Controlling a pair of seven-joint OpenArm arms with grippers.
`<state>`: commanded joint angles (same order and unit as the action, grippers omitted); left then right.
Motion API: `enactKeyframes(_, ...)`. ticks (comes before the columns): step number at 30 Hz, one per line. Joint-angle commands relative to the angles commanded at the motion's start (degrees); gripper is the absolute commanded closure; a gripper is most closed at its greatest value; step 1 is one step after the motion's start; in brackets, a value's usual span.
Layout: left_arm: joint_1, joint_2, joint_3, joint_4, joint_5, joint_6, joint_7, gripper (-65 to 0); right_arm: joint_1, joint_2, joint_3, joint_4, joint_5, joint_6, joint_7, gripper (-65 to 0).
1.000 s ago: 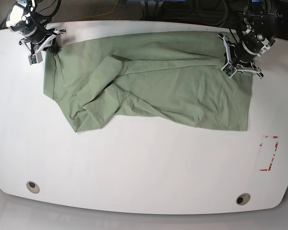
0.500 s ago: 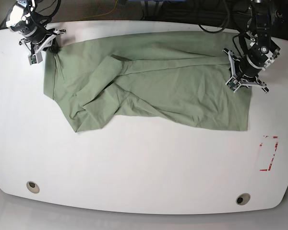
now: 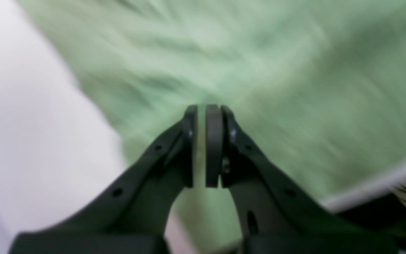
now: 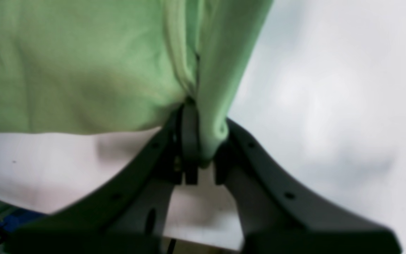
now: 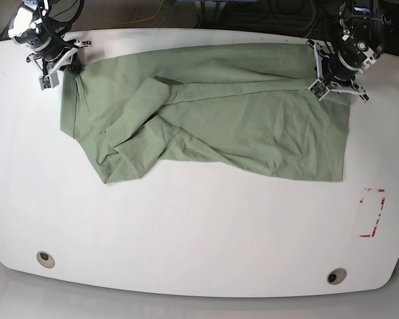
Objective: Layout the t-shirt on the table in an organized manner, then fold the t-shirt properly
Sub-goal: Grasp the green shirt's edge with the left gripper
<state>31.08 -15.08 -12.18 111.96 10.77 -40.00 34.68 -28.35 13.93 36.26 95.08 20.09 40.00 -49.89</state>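
The pale green t-shirt (image 5: 213,113) lies spread but wrinkled across the far half of the white table (image 5: 199,226), with one sleeve folded over its middle. My right gripper (image 5: 70,66) is at the shirt's far left corner. In the right wrist view this right gripper (image 4: 204,141) is shut on a bunched fold of the t-shirt (image 4: 83,70). My left gripper (image 5: 326,73) hovers over the shirt's far right corner. The left wrist view is blurred. There the left gripper (image 3: 204,109) has its pads almost touching above the t-shirt (image 3: 259,63), with no cloth plainly held.
Two round grey grommets (image 5: 45,259) (image 5: 336,276) sit near the table's front edge. Red tape marks (image 5: 372,212) lie at the right. Dark cables hang beyond the far edge (image 5: 253,13).
My left gripper swung down along the shirt's right side, then back up to the far right corner. The shirt and my right gripper have stayed where they were.
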Motion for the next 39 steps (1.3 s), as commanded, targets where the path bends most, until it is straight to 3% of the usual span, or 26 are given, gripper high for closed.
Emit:
enactKeyframes(9,3.1,0.0,0.0,0.0,-3.6,0.0,-0.1,-2.7,0.0,0.0,-0.1,0.0,0.0,0.0,0.0,-2.4)
enactKeyframes(39,-1.9,-1.9,0.0,-2.8,-3.9,0.0,-0.1,-2.7,0.0,0.0,0.2,0.0,0.0,0.0,0.0,-2.4)
